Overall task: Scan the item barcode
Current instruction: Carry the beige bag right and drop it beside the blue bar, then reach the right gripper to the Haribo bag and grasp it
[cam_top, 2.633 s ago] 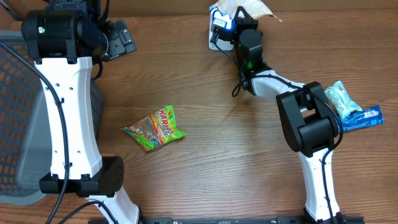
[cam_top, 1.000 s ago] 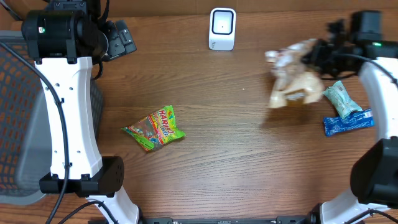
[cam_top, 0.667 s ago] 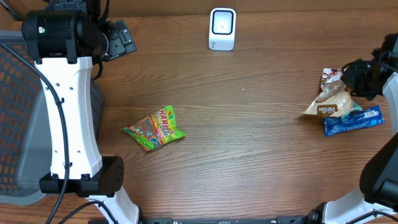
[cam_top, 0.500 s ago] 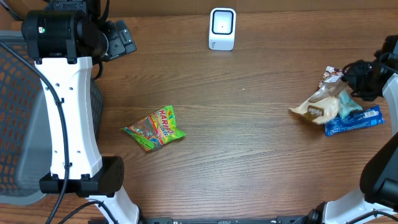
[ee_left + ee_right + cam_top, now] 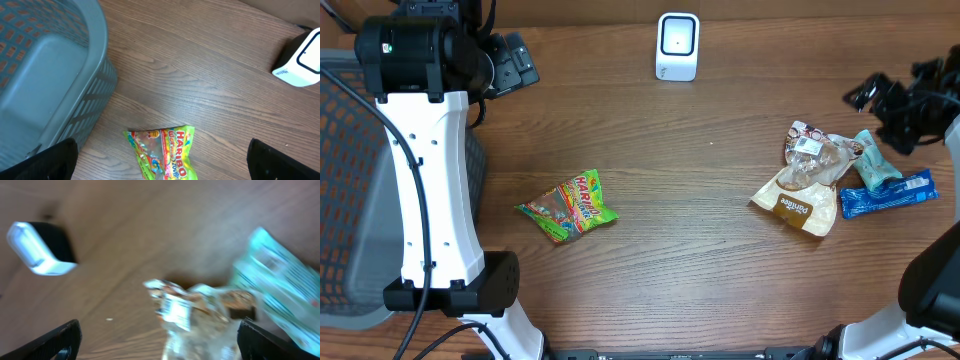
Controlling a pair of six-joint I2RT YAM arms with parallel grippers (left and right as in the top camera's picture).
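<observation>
Jaws of both grippers stand wide apart with nothing between them. In its own wrist view the right gripper (image 5: pixel 159 330) shows only two dark fingertips at the lower corners of the frame, clear of everything below. The left gripper (image 5: pixel 162 155) shows the same in its view.

From overhead, the right gripper sits at the upper right edge of the frame, above and to the right of a small pile of packets. The brown snack bag (image 5: pixel 803 180) lies flat on the wooden table (image 5: pixel 700 270) at right of centre. Its clear end points to the upper right, and a white label (image 5: pixel 807 147) on that end faces up. That end lies against a teal packet (image 5: pixel 872 160), and a blue packet (image 5: pixel 888 195) lies just below the teal one, at the bag's right side. The right wrist picture is blurred, so the print on the label cannot be read.

The white barcode scanner (image 5: pixel 677 46) stands at the top centre of the frame, well apart from the snack bag. A green and yellow Haribo gummy bag (image 5: pixel 568 207) lies left of centre, alone on the wood. It appears at the bottom middle of the left wrist view. A grey mesh basket (image 5: pixel 340 200) fills the left edge of the frame.
</observation>
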